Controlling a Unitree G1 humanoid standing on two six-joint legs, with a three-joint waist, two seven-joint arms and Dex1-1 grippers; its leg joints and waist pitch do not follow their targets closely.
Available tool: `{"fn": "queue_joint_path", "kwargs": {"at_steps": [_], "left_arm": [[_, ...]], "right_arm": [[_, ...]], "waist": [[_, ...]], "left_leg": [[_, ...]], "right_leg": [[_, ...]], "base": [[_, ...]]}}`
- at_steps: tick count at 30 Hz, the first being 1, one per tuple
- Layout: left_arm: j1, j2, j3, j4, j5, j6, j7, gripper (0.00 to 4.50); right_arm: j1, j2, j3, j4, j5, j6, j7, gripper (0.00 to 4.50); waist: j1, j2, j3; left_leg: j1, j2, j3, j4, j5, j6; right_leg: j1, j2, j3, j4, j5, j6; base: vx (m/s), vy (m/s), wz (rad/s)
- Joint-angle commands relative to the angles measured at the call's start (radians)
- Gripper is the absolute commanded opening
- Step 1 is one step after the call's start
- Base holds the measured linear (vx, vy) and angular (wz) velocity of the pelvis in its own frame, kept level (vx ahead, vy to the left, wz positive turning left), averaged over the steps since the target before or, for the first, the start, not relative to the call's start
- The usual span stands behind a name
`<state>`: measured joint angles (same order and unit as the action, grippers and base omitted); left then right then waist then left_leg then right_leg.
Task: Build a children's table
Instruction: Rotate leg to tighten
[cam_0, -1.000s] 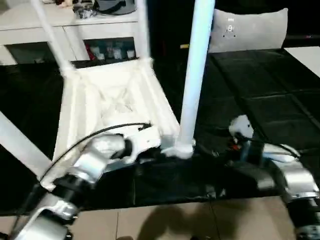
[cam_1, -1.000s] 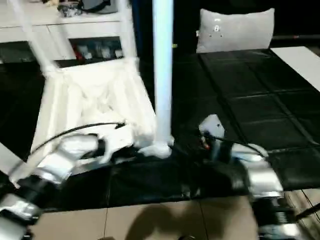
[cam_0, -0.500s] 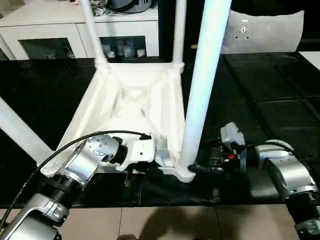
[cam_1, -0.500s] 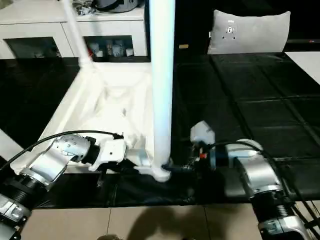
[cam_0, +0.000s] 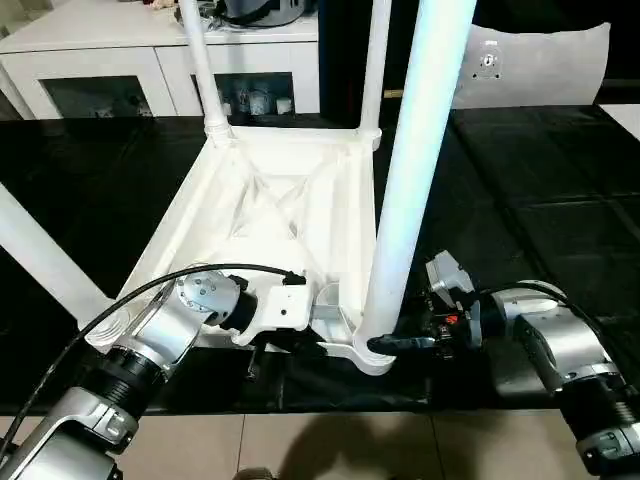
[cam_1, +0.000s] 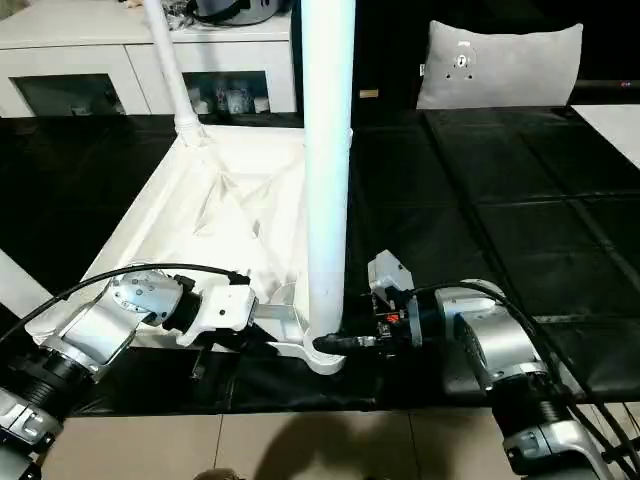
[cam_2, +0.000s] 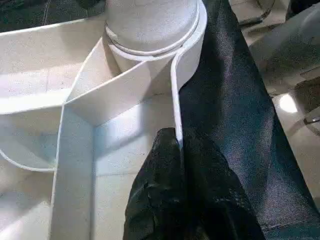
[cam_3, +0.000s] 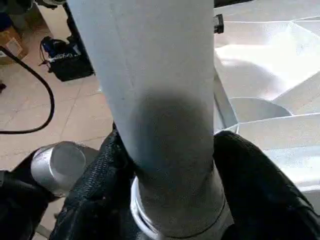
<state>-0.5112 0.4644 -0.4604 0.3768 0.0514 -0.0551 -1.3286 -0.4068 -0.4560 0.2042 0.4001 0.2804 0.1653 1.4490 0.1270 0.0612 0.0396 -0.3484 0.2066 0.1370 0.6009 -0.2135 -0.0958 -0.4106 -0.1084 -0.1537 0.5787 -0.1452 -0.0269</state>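
Upright legs cut off by the top edge, cabinet contents behind glass too small to tell

Big black-covered surface takes up most of the room here, its cover marked off in squares. At its far side there's a white cabinet with glass doors and some small stuff behind the glass, plus dark clutter on top, and over to the right a grey pillow stands propped up. Tan tiled floor along the near edge.
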Motion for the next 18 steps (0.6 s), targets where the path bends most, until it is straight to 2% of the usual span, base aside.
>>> {"fn": "queue_joint_path", "kwargs": {"at_steps": [1, 4, 7, 9, 10, 12, 13, 14, 15, 16, 18], "left_arm": [[-0.003, 0.003, -0.048, -0.036, 0.003, -0.025, -0.066, 0.0], [0.003, 0.003, -0.042, -0.041, -0.006, -0.008, -0.068, 0.0], [0.014, 0.002, -0.028, -0.053, -0.025, 0.027, -0.063, 0.0], [0.019, -0.014, -0.005, -0.063, -0.04, 0.079, -0.03, 0.0], [0.018, -0.037, 0.015, -0.073, -0.04, 0.154, 0.026, 0.0], [0.016, -0.053, 0.023, -0.074, -0.031, 0.188, 0.065, 0.0], [0.015, -0.059, 0.026, -0.073, -0.028, 0.194, 0.078, 0.0], [0.011, -0.093, 0.039, -0.071, -0.018, 0.223, 0.14, 0.0], [0.01, -0.1, 0.042, -0.071, -0.017, 0.23, 0.152, 0.0], [0.009, -0.115, 0.047, -0.071, -0.014, 0.246, 0.177, 0.0], [0.003, -0.179, 0.061, -0.079, -0.006, 0.314, 0.271, 0.0]], "right_arm": [[-0.022, 0.006, 0.008, -0.002, 0.011, 0.016, 0.011, 2.13], [-0.009, 0.007, 0.017, -0.019, 0.023, 0.035, 0.023, 2.02], [0.011, 0.006, 0.014, -0.039, 0.031, 0.043, 0.018, 1.99], [0.027, 0.023, -0.007, -0.054, 0.038, 0.084, -0.042, 1.99], [0.049, 0.045, -0.012, -0.078, 0.027, 0.106, -0.109, 1.99], [0.06, 0.061, -0.011, -0.085, 0.008, 0.108, -0.155, 1.99], [0.062, 0.067, -0.011, -0.086, 0.001, 0.111, -0.173, 1.99], [0.066, 0.104, -0.018, -0.077, -0.029, 0.127, -0.27, 1.99], [0.067, 0.111, -0.02, -0.075, -0.034, 0.13, -0.29, 1.98], [0.066, 0.127, -0.024, -0.07, -0.043, 0.139, -0.329, 1.98], [0.062, 0.195, -0.045, -0.047, -0.08, 0.156, -0.486, 1.97]], "waist": [[-0.002, -0.019, -0.07], [-0.001, -0.022, -0.07], [0.0, -0.021, -0.07], [-0.001, -0.021, -0.069], [-0.001, -0.014, -0.069], [-0.004, -0.019, -0.066], [-0.004, -0.013, -0.066], [-0.013, -0.017, -0.058], [-0.024, -0.016, -0.052], [-0.029, -0.018, -0.051], [-0.053, -0.016, -0.043]], "left_leg": [[-0.014, 0.02, 0.017, -0.068, -0.115, 0.089], [-0.014, 0.021, 0.017, -0.068, -0.11, 0.09], [-0.013, 0.022, 0.017, -0.068, -0.107, 0.088], [-0.013, 0.021, 0.018, -0.069, -0.103, 0.085], [-0.012, 0.022, 0.018, -0.069, -0.105, 0.082], [-0.013, 0.019, 0.018, -0.071, -0.12, 0.072], [-0.011, 0.017, 0.018, -0.071, -0.129, 0.068], [-0.01, 0.012, 0.019, -0.074, -0.17, 0.055], [-0.008, 0.007, 0.019, -0.075, -0.204, 0.041], [-0.007, 0.002, 0.019, -0.073, -0.22, 0.036], [0.001, -0.005, 0.018, -0.068, -0.277, 0.022]], "right_leg": [[0.071, -0.045, 0.057, -0.059, -0.314, -0.146], [0.071, -0.044, 0.057, -0.057, -0.314, -0.146], [0.07, -0.045, 0.059, -0.056, -0.309, -0.148], [0.071, -0.043, 0.059, -0.057, -0.308, -0.145], [0.07, -0.044, 0.059, -0.056, -0.309, -0.149], [0.071, -0.044, 0.058, -0.062, -0.336, -0.136], [0.07, -0.044, 0.056, -0.064, -0.356, -0.131], [0.069, -0.042, 0.051, -0.079, -0.439, -0.099], [0.067, -0.04, 0.044, -0.091, -0.504, -0.071], [0.069, -0.04, 0.039, -0.097, -0.542, -0.051], [0.061, -0.036, 0.021, -0.118, -0.633, -0.002]], "base": [[0.0, 0.0, 0.0], [0.0, 0.0, 0.0], [0.0, 0.0, 0.0], [0.0, 0.0, 0.0], [0.0, 0.0, 0.0], [0.0, 0.0, 0.0], [0.0, 0.0, 0.0], [0.0, 0.0, 0.0], [0.0, 0.0, 0.0], [0.0, 0.0, 0.0], [0.0, 0.0, 0.0]]}}
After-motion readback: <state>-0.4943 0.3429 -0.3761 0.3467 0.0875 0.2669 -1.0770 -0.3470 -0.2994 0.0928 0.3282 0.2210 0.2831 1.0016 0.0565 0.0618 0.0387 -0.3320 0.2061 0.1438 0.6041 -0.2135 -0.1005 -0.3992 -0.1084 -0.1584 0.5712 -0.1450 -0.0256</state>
